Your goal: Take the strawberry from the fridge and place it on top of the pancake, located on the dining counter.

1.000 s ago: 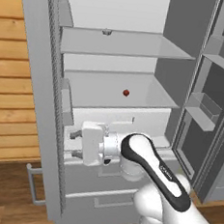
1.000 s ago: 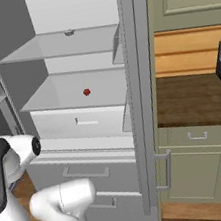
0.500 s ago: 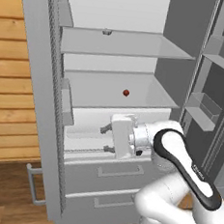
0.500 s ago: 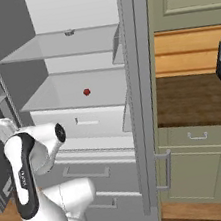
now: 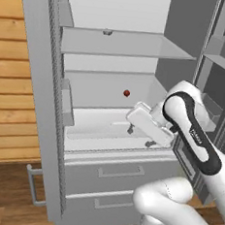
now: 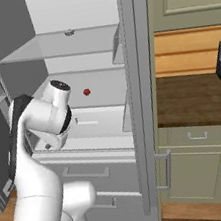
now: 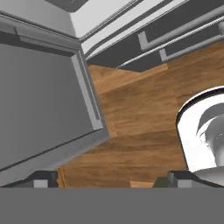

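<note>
Fridge (image 5: pixel 49 128) open. Strawberry (image 5: pixel 126 93) near centre of middle shelf (image 5: pixel 93 127), untouched. My gripper (image 7: pixel 109 179) spread wide, holding nothing, aimed at floor. Must tilt wrist up, enter level above shelf, straddle berry before pinching.

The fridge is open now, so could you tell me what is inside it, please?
Inside the fridge, the strawberry lies alone on a white shelf, with a small grey object on the shelf above. The two drawers below are shut, hiding their contents.
</note>
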